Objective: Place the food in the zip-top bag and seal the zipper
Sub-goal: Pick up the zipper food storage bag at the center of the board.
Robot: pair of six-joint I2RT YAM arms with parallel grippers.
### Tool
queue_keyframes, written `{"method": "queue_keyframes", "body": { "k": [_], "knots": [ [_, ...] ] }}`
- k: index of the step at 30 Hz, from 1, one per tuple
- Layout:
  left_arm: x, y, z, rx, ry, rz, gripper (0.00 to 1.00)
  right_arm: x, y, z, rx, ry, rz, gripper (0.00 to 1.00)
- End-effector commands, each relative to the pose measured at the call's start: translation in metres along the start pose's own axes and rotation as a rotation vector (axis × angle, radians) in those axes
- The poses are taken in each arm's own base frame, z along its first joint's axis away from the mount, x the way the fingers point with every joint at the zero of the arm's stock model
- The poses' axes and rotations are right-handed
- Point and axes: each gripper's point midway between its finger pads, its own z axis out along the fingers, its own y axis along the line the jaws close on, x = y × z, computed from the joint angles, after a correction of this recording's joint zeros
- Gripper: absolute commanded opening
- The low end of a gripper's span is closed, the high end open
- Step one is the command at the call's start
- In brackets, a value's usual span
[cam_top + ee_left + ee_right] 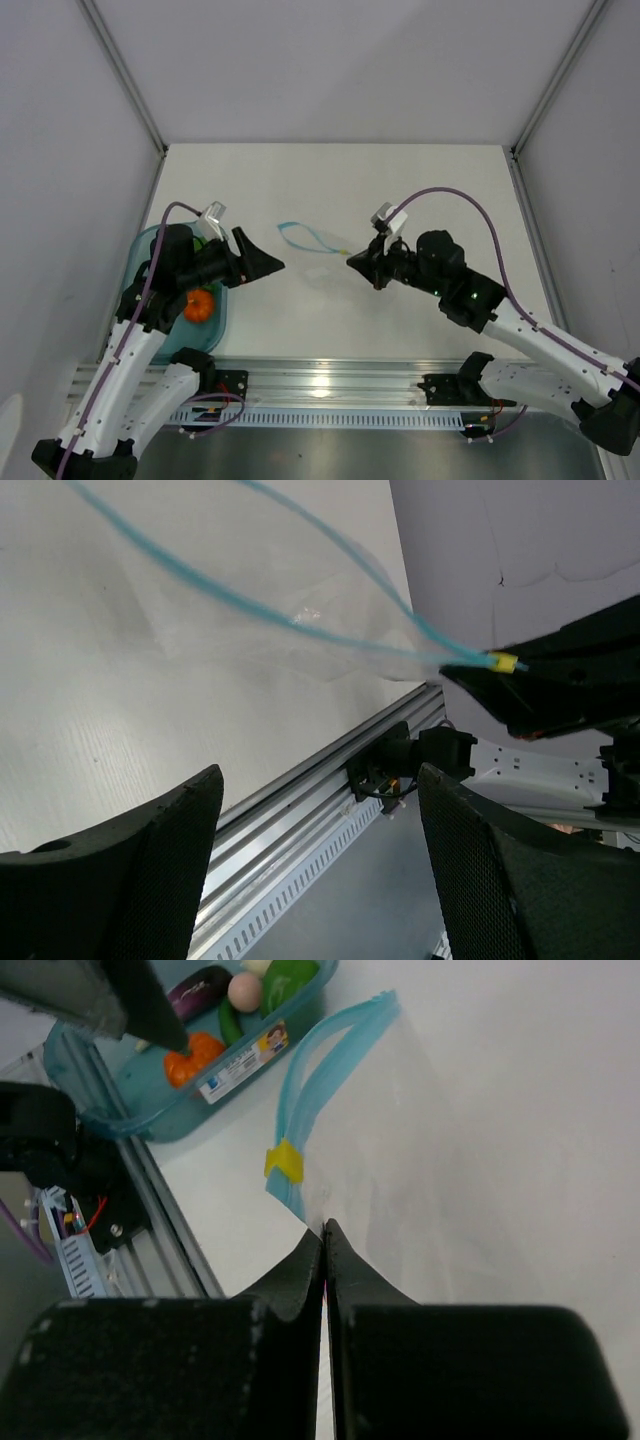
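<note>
While R claw [325,1243] clenches zip-top bag [430,1160] corner, zipper [318,1060] runs leftward; L claw [320,775] released.

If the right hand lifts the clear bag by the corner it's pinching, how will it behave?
Probably floppy: the bag is thin, wrinkled film and its blue zipper bows open in a loop, so it should sag below the right hand. Likely very light, so a push may slide it across the smooth table. The film looks slick; the pinch could slip.
</note>
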Motion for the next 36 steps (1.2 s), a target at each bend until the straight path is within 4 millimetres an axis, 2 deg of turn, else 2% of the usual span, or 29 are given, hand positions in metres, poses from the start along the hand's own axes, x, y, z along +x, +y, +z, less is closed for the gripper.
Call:
{"method": "queue_keyframes", "body": {
  "k": [1,2,4,5,7,9,19,20,22,23,28,36],
  "knots": [
    [-0.001,-0.010,-0.005,0.024,-0.011,-0.038,0.81,0.002,0.011,-0.002,0.061,-0.002,-0.080,0.00],
    [0.002,-0.007,-0.004,0.014,-0.005,-0.073,0.81,0.007,0.029,-0.002,0.035,0.001,-0.099,0.00],
    [0.007,0.001,-0.003,-0.012,0.000,-0.116,0.82,0.007,0.032,-0.003,0.090,-0.015,-0.121,0.00],
    [0.009,0.001,-0.005,-0.013,-0.006,-0.138,0.82,0.012,0.046,-0.003,0.066,-0.012,-0.137,0.00],
    [0.013,0.005,-0.005,-0.022,-0.006,-0.175,0.82,0.011,0.045,-0.005,0.125,-0.031,-0.143,0.00],
    [0.018,0.005,-0.007,-0.013,-0.006,-0.182,0.82,0.014,0.052,-0.005,0.129,-0.035,-0.146,0.00],
    [0.045,0.018,-0.016,-0.024,0.015,-0.249,0.78,0.018,0.052,-0.005,0.201,-0.072,-0.109,0.00],
    [0.053,0.030,-0.011,-0.042,0.025,-0.279,0.78,0.019,0.054,-0.005,0.201,-0.075,-0.112,0.00],
    [0.055,0.035,-0.007,-0.044,0.014,-0.335,0.77,0.021,0.058,-0.005,0.203,-0.077,-0.125,0.00],
    [0.065,0.046,-0.001,-0.060,0.044,-0.375,0.76,0.021,0.060,-0.005,0.201,-0.080,-0.128,0.00],
    [0.063,0.049,0.012,-0.039,0.048,-0.437,0.77,0.033,0.069,-0.003,0.195,-0.062,-0.144,0.00],
    [0.059,0.046,0.013,-0.012,0.034,-0.440,0.77,0.046,0.078,-0.003,0.190,-0.041,-0.149,0.00]
  ]
}}
